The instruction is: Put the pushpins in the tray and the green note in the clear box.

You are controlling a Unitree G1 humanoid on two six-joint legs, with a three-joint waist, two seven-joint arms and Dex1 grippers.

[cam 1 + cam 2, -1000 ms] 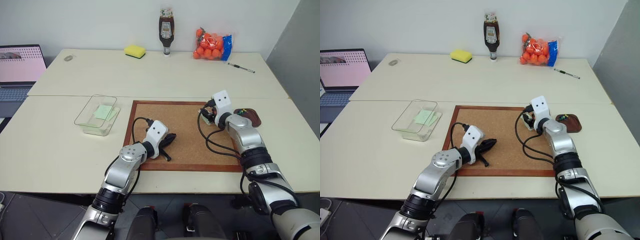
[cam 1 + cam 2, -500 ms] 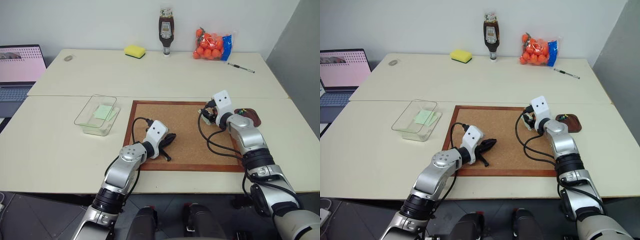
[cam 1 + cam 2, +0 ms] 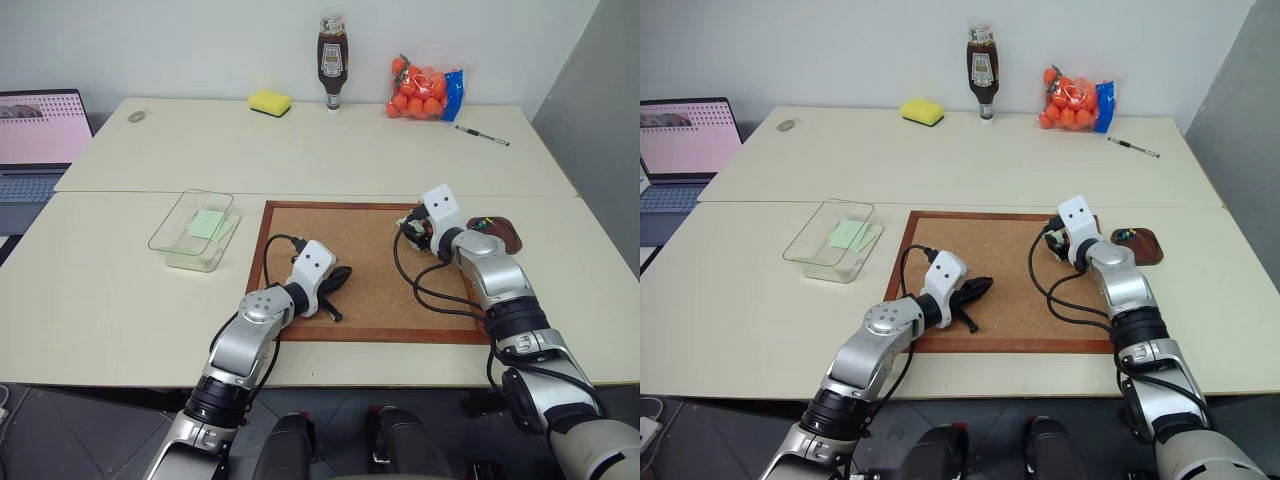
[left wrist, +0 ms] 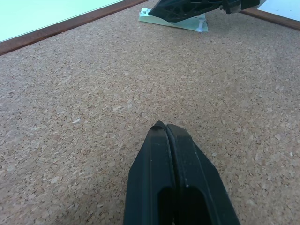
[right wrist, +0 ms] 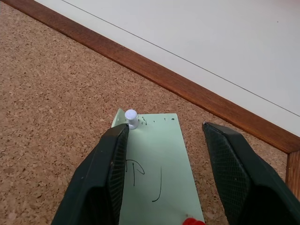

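Right pincer shifted slightly, straddling green note near board edge.

Two pale cream tables pushed together against a plain white wall — grey partition at right.

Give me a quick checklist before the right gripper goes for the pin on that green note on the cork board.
1. Right gripper open: ok.
2. White pin centred between the jaws: not ok, it sits just off one fingertip.
3. Green note free to lift: not ok, the white pin and a red pin are stuck in it.
4. Left gripper shut and away from the note, on the cork board: ok.
5. Tray has room for more pins: ok, bare floor shows.
6. Clear box open on top: ok.
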